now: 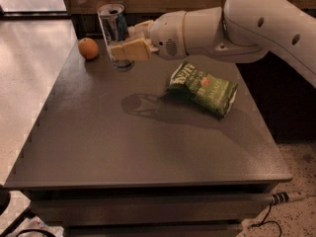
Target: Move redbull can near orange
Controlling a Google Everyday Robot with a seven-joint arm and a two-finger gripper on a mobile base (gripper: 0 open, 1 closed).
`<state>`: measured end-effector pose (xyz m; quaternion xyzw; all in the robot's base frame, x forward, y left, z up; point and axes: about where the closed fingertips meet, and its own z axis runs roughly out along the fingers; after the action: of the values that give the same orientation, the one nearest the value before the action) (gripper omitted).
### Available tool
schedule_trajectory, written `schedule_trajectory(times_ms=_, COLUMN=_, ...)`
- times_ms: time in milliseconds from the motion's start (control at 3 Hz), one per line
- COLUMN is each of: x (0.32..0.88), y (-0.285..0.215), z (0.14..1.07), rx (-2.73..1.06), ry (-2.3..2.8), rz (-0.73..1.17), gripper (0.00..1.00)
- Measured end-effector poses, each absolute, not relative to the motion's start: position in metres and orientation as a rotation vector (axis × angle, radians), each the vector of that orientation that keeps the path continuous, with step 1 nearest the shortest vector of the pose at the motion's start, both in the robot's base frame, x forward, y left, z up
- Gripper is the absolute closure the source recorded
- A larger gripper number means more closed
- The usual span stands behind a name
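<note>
The redbull can (111, 26) is a slim silver and blue can, upright, with its open top showing. My gripper (127, 41) is shut on it, one cream finger (129, 50) across its front, and holds it above the far left part of the dark table (98, 147). The orange (88, 48) sits on the table at the far left edge, just left of the can and a little apart from it. My white arm reaches in from the upper right.
A green crinkled chip bag (203, 88) lies on the table to the right of the middle, under the arm. The table's left edge borders a light floor. A cable runs by the table's lower right corner (276, 201).
</note>
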<state>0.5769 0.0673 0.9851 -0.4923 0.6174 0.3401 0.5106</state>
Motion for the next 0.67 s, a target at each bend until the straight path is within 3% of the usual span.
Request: schedule_trajectory(times_ms=667, x=0.657, y=0.041, z=0.989, rx=-1.008, ry=1.547, rz=0.687, gripper=1.0)
